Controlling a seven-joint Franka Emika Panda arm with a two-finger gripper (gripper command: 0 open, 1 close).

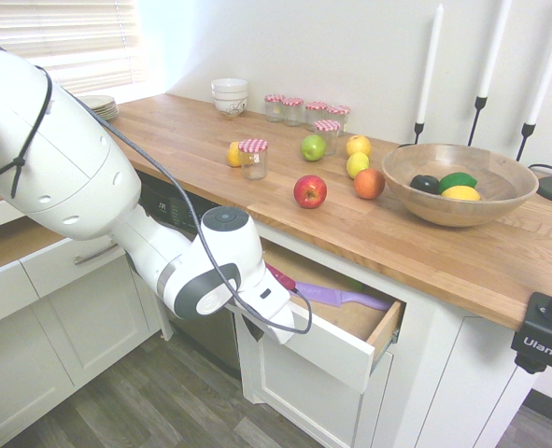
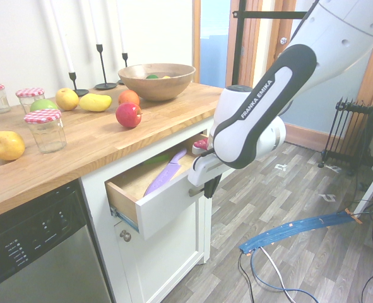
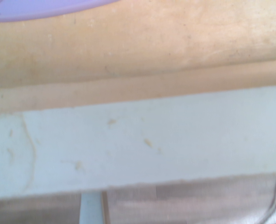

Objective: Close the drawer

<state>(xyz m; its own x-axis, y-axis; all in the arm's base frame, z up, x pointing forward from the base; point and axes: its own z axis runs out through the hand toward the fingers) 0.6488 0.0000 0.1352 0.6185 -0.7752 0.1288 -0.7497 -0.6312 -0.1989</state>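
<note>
White arm (image 1: 61, 140) reaching down, wrist (image 1: 233, 257) bent, gripper (image 2: 210, 194) pointing downward, jaws together

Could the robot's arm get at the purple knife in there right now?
Probably yes: the drawer stands open and the knife lies uncovered inside, though the arm would likely have to lift over the drawer's front first.
</note>
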